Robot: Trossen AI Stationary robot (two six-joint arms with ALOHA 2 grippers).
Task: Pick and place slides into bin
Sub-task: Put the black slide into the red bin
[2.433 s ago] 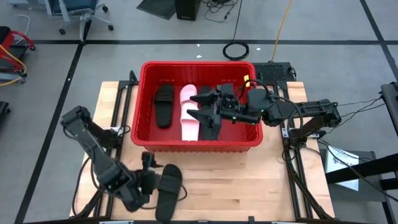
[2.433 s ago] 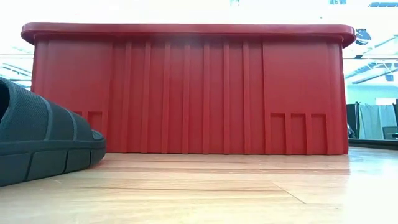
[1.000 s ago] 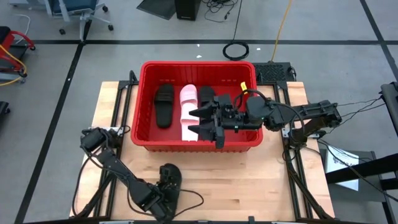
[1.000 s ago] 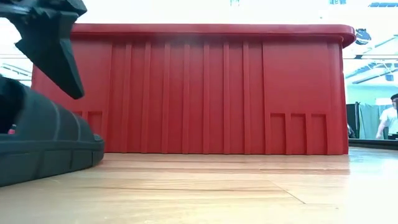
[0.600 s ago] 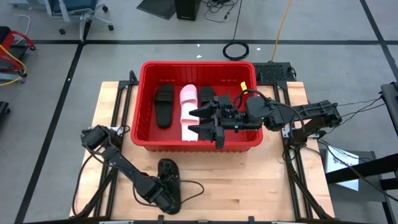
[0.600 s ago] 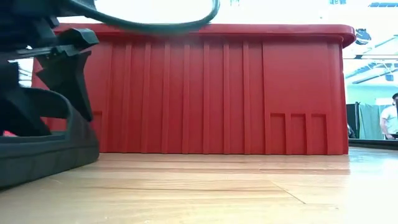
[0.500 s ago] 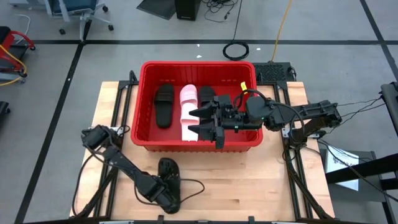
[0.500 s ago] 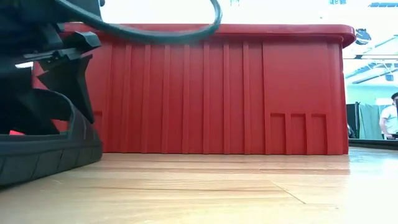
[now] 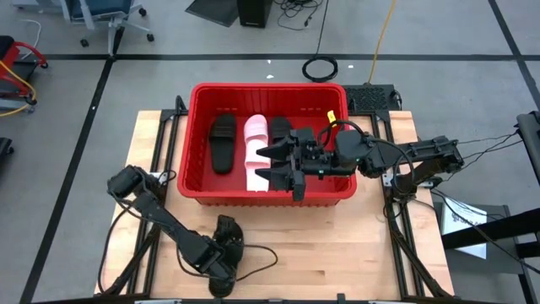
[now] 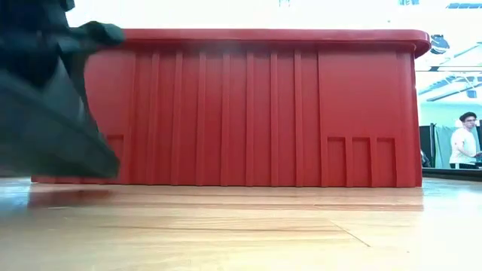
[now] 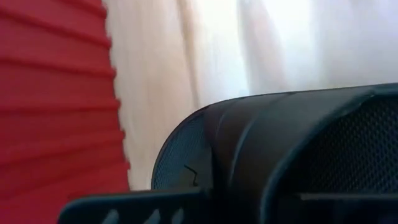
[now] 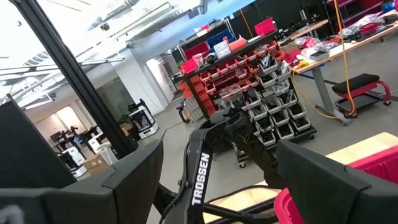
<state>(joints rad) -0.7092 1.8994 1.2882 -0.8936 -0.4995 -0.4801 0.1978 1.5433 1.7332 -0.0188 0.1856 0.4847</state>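
Note:
A black slide (image 9: 230, 230) hangs just above the table's near edge, left of centre, with my left gripper (image 9: 219, 252) shut on it. In the low view that slide (image 10: 53, 128) is tilted and off the wood. The red bin (image 9: 199, 187) stands at the table's far middle. Flat on its floor lie a black slide (image 9: 222, 142), a pale pink slide (image 9: 256, 150) and another black slide (image 9: 281, 128). My right gripper (image 9: 270, 166) hovers open over the bin's middle, holding nothing. My left gripper holds the black slide by its wide strap (image 11: 273, 143), coming at it from above. One finger (image 11: 130, 208) lies against the strap's outer side; the other is hidden by the slide. The slide is lifted clear of the table, tilted, its lower end (image 10: 105, 167) toward the bin.
Bare wooden table (image 9: 337, 245) spreads in front of the bin and to the right. The bin's near wall (image 10: 248, 113) rises tall just beyond the held slide. A person (image 10: 461, 143) stands far off in the room at the right.
My left gripper has come down over the black slide near the table's front edge and shut on its strap. It has then raised it. The slide, flat on the wood before, now hangs tilted and clear of the table.

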